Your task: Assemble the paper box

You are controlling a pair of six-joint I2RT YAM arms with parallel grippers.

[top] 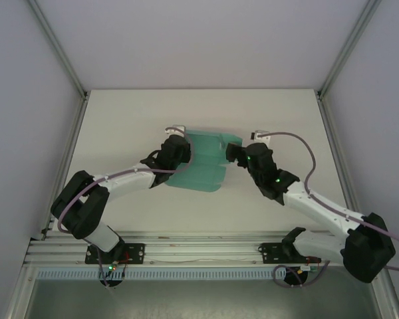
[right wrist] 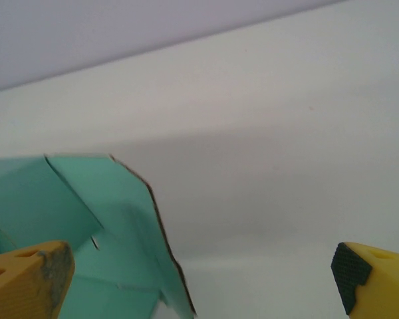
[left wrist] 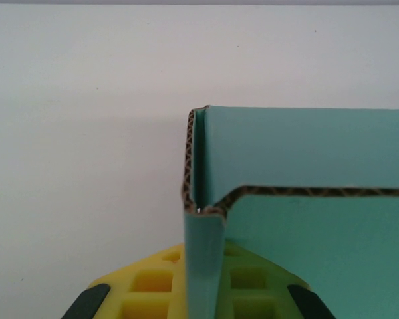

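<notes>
Paper box [top: 203, 163]: teal corrugated card, part-folded, at the middle of the table [top: 120, 119], well clear of every edge, between both grippers.

Left gripper [left wrist: 203, 292]: jaws clamped on an upright flap at the box's left side.

Right gripper [top: 231, 154]: jaws wide apart, holding nothing, with the box's right flap just beside one finger [right wrist: 26, 279].

Step in hand, as you might judge it: raising the right side. Anchor with your left clamp, close your right jaws squarely on the flap, and fold along the crease without crushing the card.

Contents: nothing visible inside, and the walls are not yet closed.
</notes>
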